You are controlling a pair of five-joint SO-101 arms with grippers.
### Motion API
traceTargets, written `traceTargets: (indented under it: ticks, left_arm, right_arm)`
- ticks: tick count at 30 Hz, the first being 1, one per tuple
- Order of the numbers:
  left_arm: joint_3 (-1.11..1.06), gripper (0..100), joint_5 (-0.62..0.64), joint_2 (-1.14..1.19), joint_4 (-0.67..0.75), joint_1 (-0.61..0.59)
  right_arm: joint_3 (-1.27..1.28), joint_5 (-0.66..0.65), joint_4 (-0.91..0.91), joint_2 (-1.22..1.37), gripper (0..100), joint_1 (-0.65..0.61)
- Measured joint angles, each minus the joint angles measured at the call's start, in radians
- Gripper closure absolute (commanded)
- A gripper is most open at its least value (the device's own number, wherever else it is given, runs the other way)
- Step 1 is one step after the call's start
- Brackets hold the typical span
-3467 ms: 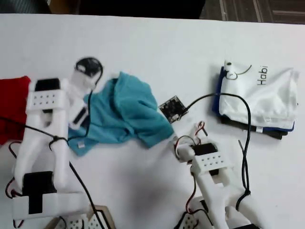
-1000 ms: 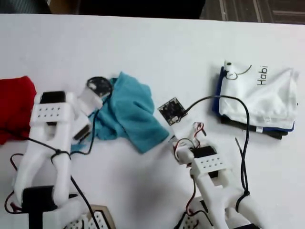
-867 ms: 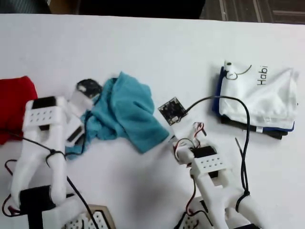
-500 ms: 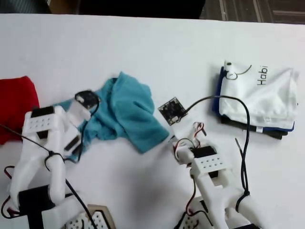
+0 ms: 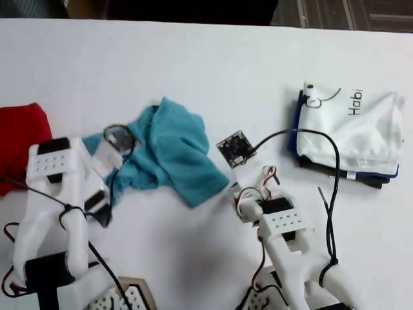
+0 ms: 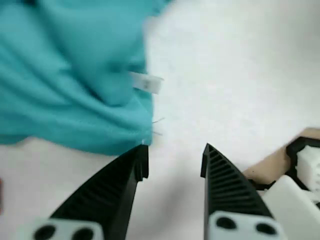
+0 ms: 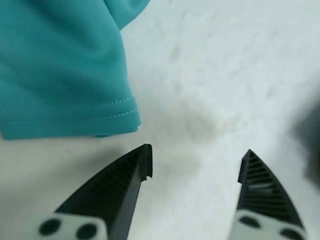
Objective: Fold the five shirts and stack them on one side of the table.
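From above, the teal shirt [image 5: 171,152] lies rumpled on the worktop [image 5: 226,71], its loose corner just ahead of the left gripper [image 5: 100,208]. It probably needs spreading flat before any fold, so each pinch should take one layer of hem, low and square. At the left wrist, the gripper is partly open and empty, the hem beside one fingertip. At the right wrist, the right gripper [image 7: 197,150] gapes wider, empty, with the hem just ahead.

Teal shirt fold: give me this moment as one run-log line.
left gripper: open, beside edge of crumpled teal fabric shirt | right gripper: open, above white table | folded white shirt: atop stack
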State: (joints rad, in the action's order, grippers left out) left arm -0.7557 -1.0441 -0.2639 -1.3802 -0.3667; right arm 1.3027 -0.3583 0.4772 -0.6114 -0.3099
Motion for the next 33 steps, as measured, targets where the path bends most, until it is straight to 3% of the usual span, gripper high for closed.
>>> traceTargets:
  ticks: [9,12,22,33]
  left_arm:
    - [-0.103,80,-0.044,0.0,0.371,-0.075]
    - [-0.103,80,-0.051,0.0,0.42,-0.091]
    - [-0.11,80,-0.054,0.051,0.43,-0.087]
    - [0.035,80,0.068,0.061,0.132,0.021]
  right_arm:
    - [0.0,0.002,0.0,0.0,71.5,0.0]
    - [0.0,0.002,0.0,0.0,71.5,0.0]
    - [0.0,0.002,0.0,0.0,71.5,-0.002]
    - [0.0,0.002,0.0,0.0,71.5,0.0]
